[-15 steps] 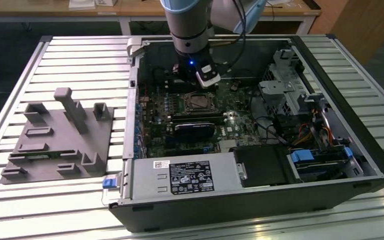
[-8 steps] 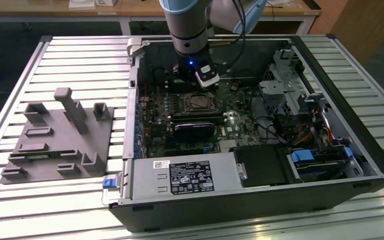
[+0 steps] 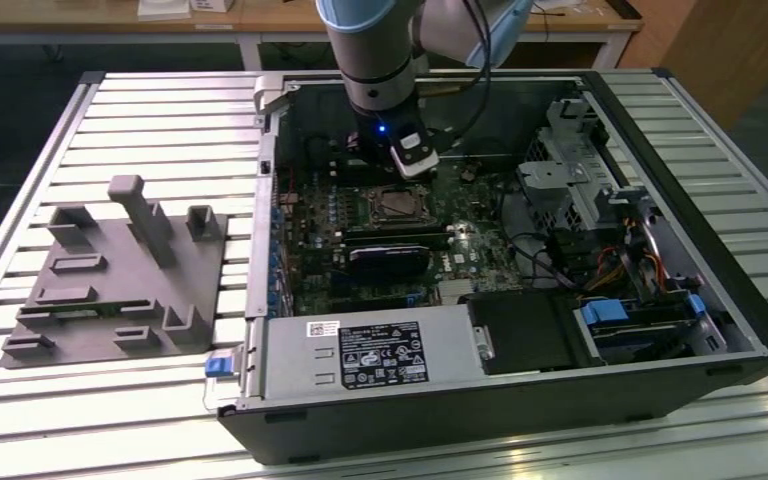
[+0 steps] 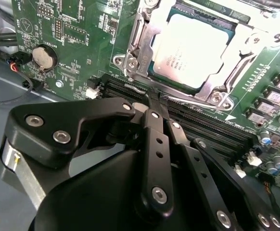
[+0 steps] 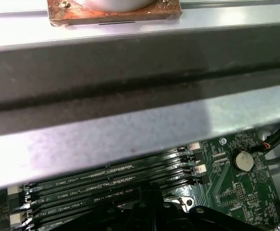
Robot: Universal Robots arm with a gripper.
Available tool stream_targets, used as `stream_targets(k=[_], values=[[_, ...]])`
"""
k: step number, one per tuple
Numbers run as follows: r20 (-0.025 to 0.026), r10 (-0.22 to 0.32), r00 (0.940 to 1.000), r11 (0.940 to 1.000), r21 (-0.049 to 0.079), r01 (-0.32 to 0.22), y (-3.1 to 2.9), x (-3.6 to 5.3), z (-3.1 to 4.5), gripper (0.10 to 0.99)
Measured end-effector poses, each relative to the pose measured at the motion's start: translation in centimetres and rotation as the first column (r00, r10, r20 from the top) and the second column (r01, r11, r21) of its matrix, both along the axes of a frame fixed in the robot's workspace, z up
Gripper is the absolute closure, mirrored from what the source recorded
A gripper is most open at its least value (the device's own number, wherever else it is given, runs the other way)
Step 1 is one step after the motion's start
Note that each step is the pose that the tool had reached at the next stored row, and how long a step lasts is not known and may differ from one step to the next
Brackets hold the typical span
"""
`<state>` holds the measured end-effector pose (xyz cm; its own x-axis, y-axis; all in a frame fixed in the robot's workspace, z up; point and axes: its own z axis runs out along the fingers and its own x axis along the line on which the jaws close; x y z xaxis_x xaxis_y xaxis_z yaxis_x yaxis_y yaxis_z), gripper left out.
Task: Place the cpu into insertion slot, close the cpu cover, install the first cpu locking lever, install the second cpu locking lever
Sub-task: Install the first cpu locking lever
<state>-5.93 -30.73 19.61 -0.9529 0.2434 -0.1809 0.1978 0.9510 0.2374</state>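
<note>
The cpu (image 4: 193, 50) is a small flat square chip with a pale silvery face and faint print. It lies level, seated in the insertion slot (image 4: 130, 60), a square socket with shiny metal brackets at its corners. The cpu cover (image 4: 212, 87), a thin silvery frame plate, lies down flat over the socket, and its square window leaves the chip's face bare. In the exterior view the socket sits about midway across the green motherboard (image 3: 307, 215), toward its far half. The long black memory slots (image 4: 217, 126) run just beside it on its near side.
</note>
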Motion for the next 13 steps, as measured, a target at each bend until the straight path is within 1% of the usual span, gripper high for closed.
stream_targets(k=[4,6,11,13], values=[[0.0072,-0.008,0.9999,1.0,-0.001,0.008,0.0,0.0,-0.19,0.98],[0.01,-0.01,0.9999,0.9999,-0.002,0.011,0.0,0.0,-0.26,0.98],[0.0156,-0.016,0.9997,0.9999,-0.006,0.016,-0.01,0.0,-0.39,0.98],[0.0168,-0.017,0.9997,0.9998,-0.006,0.017,-0.01,0.0,-0.47,0.98]])
